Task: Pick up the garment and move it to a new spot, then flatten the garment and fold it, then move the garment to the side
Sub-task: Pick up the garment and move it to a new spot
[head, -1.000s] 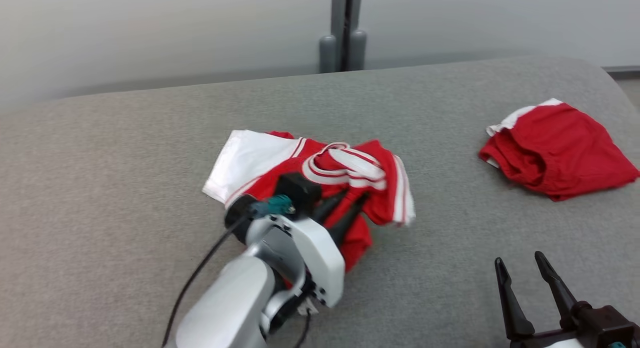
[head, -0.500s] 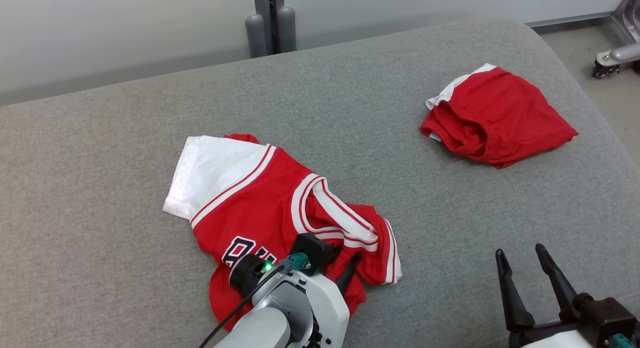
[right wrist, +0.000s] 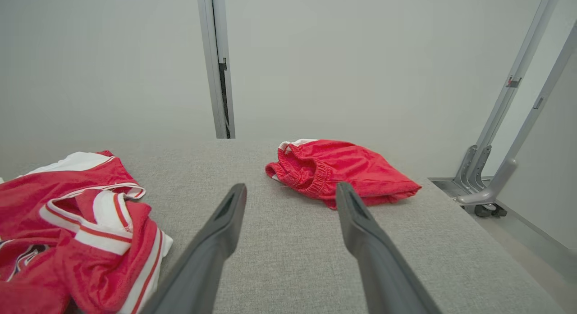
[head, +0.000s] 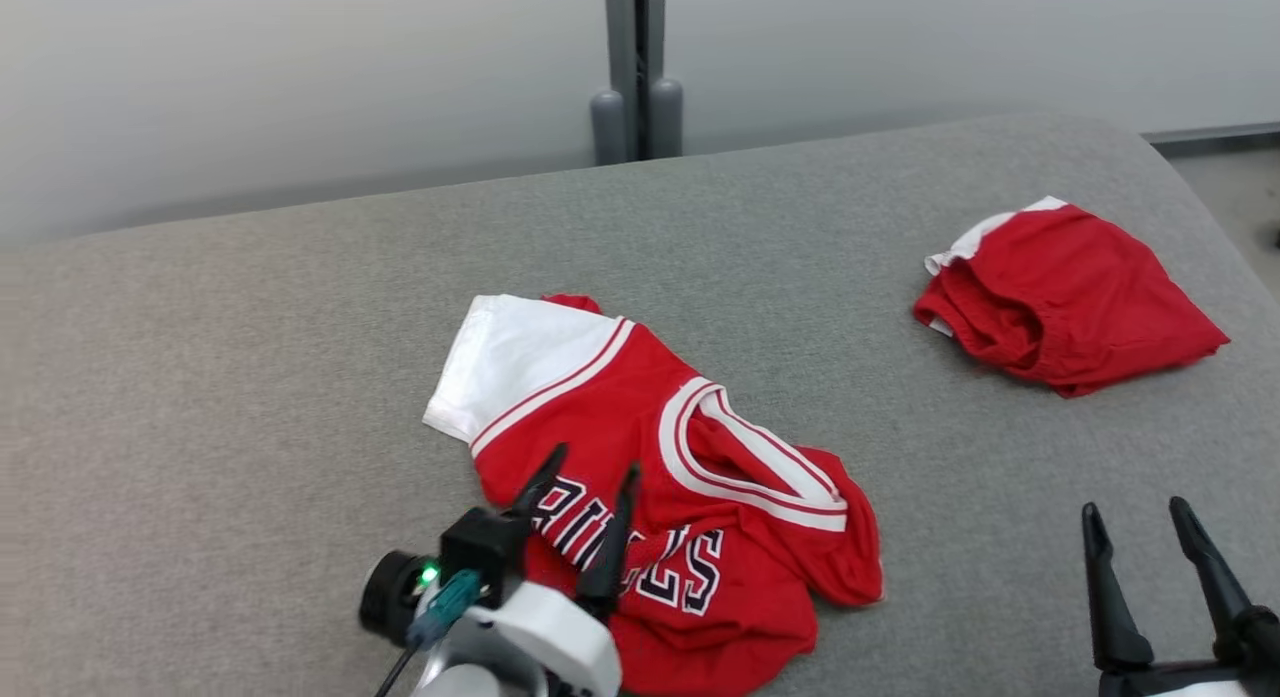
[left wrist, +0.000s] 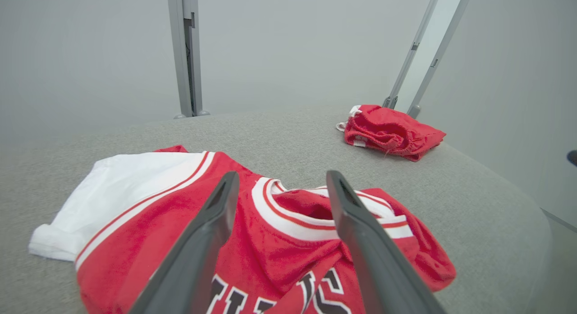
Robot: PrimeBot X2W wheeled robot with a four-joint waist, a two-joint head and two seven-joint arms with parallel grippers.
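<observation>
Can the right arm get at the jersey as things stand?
Probably yes. The right end effector is open, and only bare grey padding lies between it and the crumpled edge of the jersey. The left end effector, open over the lettering, may crowd that side.

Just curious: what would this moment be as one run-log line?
garment: crumpled on grey surface | left gripper: open over it | right gripper: open, empty
</observation>
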